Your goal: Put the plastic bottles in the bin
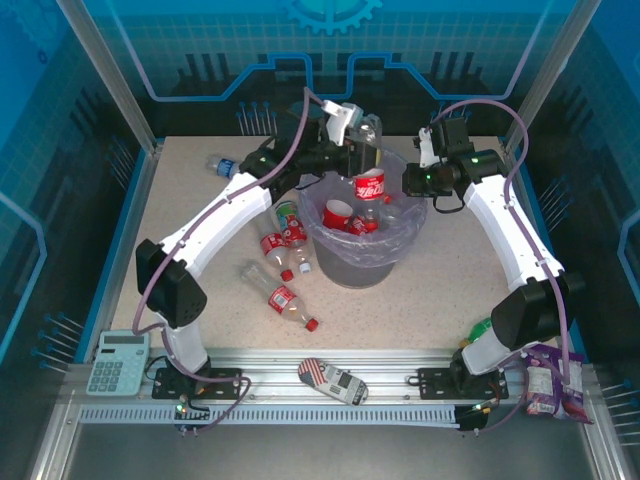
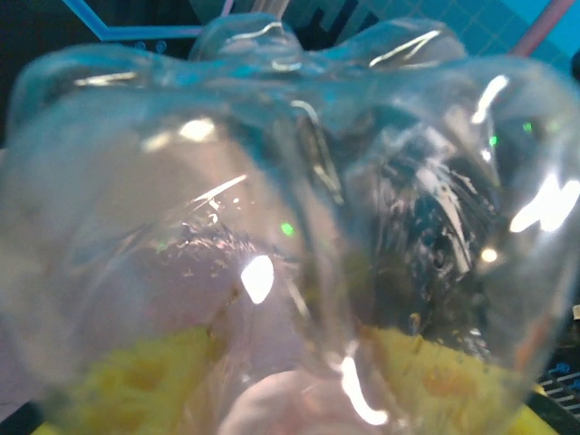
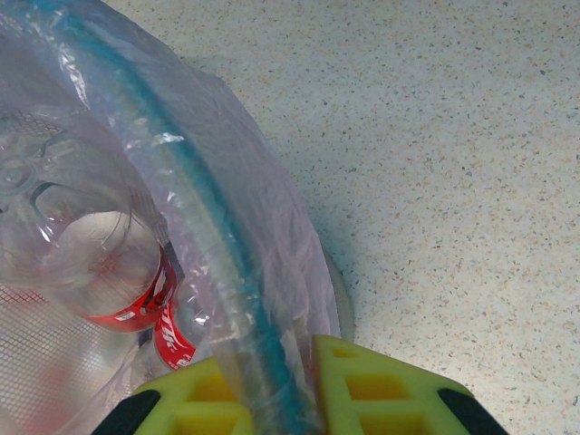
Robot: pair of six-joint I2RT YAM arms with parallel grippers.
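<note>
Nearly done with this one: a crushed bottle hangs over the bin, ready to drop.

The left gripper (image 1: 366, 165) is clamped on the held bottle (image 1: 371, 186), red-labelled and directly above the mouth of the bin (image 1: 355, 268); in the left wrist view its clear plastic sits squeezed between the yellow pads (image 2: 136, 385). The right gripper (image 3: 270, 403) has its jaws pinched narrowly onto the bin's rim and the lavender bag liner (image 3: 272, 227), steadying it. To do this well, I judge the left jaws should open wide in place, with the bottle centred over the opening rather than near the far rim, so it falls among the bottles already inside (image 1: 345, 214) without bouncing out. The right should hold the rim until it lands. The loose bottles (image 1: 283, 298) lie on the table (image 1: 440, 300) left of the bin.
</note>
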